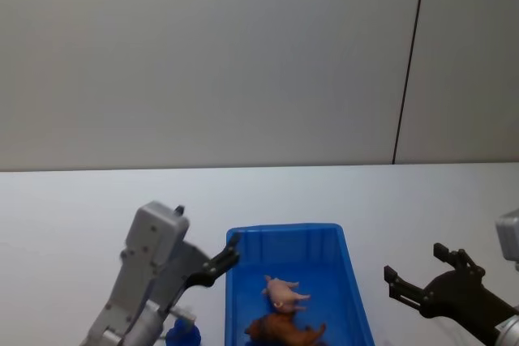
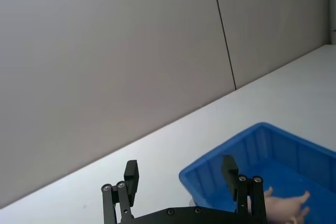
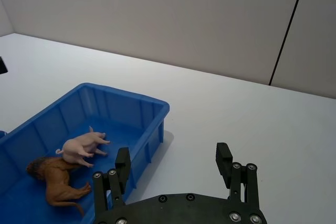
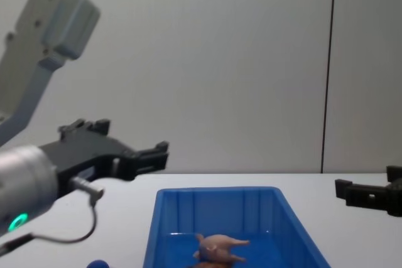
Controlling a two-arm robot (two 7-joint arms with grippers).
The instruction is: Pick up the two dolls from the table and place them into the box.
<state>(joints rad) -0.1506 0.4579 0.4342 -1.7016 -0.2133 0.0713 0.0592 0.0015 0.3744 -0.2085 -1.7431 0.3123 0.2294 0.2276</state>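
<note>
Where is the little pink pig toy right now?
In the head view the pink pig lies low and centre, inside the blue box, right beside the orange-brown lion, which is nearer the robot.

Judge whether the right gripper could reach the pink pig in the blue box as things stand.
Probably yes: the right gripper hangs open beside the open-topped box, and the pink pig lies uncovered beside the lion.
</note>
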